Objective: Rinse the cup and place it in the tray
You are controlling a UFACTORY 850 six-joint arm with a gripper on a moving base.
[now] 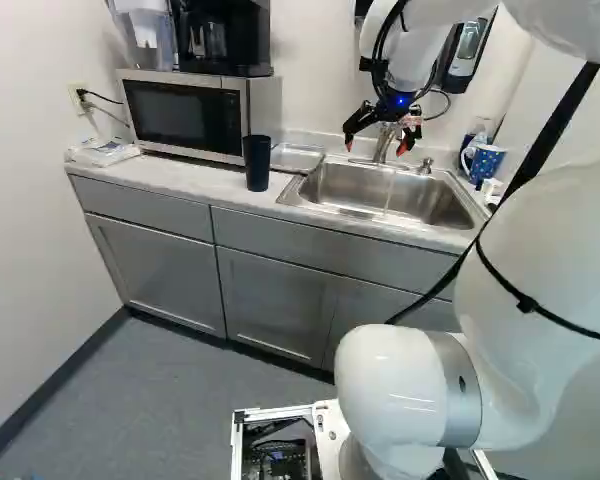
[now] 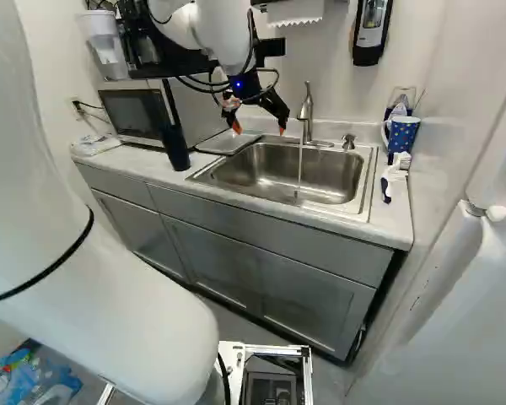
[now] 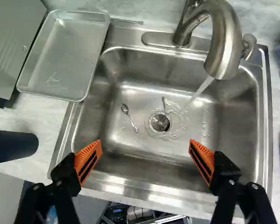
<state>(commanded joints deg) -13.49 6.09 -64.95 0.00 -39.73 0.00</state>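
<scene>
Pale, mottled countertop point(image 1: 195, 184) ahead of you, grey-fronted cabinets point(image 1: 150, 270) below, and water point(image 3: 201, 88) running from the curved, brushed-metal faucet point(image 3: 227, 44) into the rectangular steel sink point(image 3: 149, 95). There's your cup, tall, dark navy, cylindrical point(image 1: 257, 165), upright on the counter near the shallow silver metal tray point(image 3: 67, 51). Over the sink, your black two-fingered gripper point(image 2: 259, 129) is spread wide.

- Bright, soft light on the counter point(image 1: 185, 180) around the sink point(image 3: 154, 154), seemingly from above.
- White glare along the sink's cabinet-side rim in the wrist view.
- A pale highlight on the faucet point(image 3: 226, 46) at the sink's back.
- Cabinets point(image 1: 270, 300) below the sink dimmer, with dark shadow at their foot.
</scene>
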